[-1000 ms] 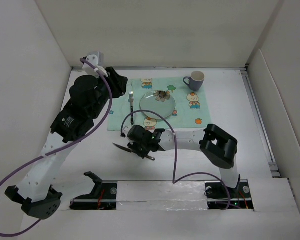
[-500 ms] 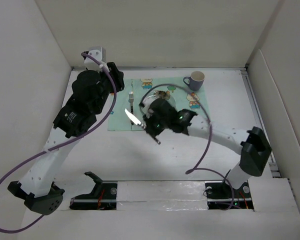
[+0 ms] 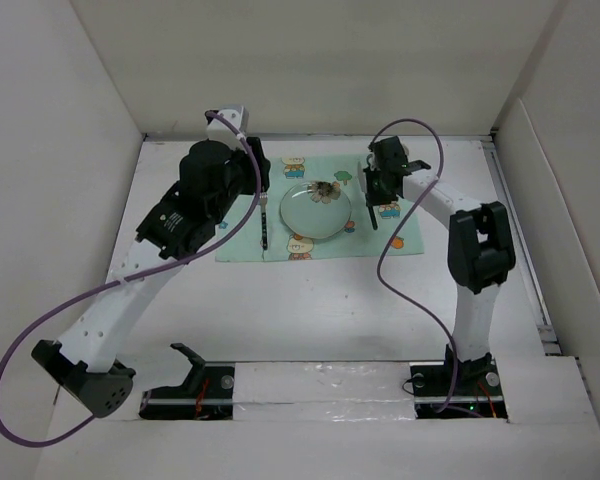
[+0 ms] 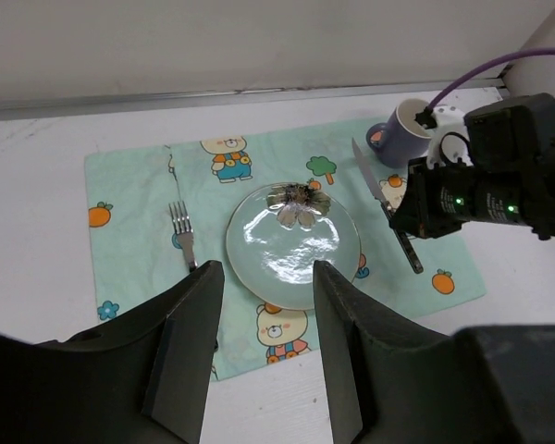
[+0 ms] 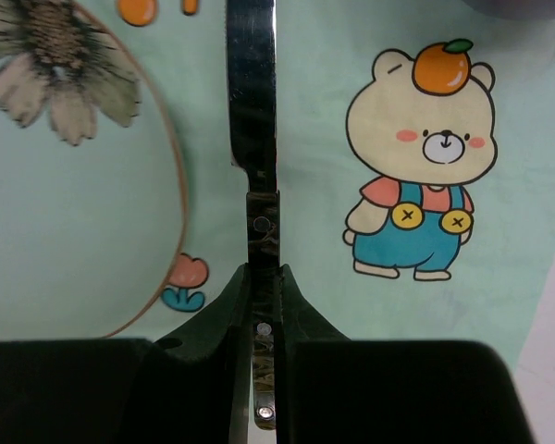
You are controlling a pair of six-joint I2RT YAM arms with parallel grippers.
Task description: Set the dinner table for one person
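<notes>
While right gripper [image 5: 264, 277] clamps it, knife [image 5: 252, 92]: blade far, axis near-far, just right of plate [image 5: 74, 231] rim.
Left gripper [image 4: 265, 273]: wide, empty.

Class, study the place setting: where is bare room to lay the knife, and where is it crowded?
Free: the placemat strip right of the plate, nearer than the mug, under the knife; also the dinner table before the placemat. Crowded: the narrow gap between plate and fork.
</notes>
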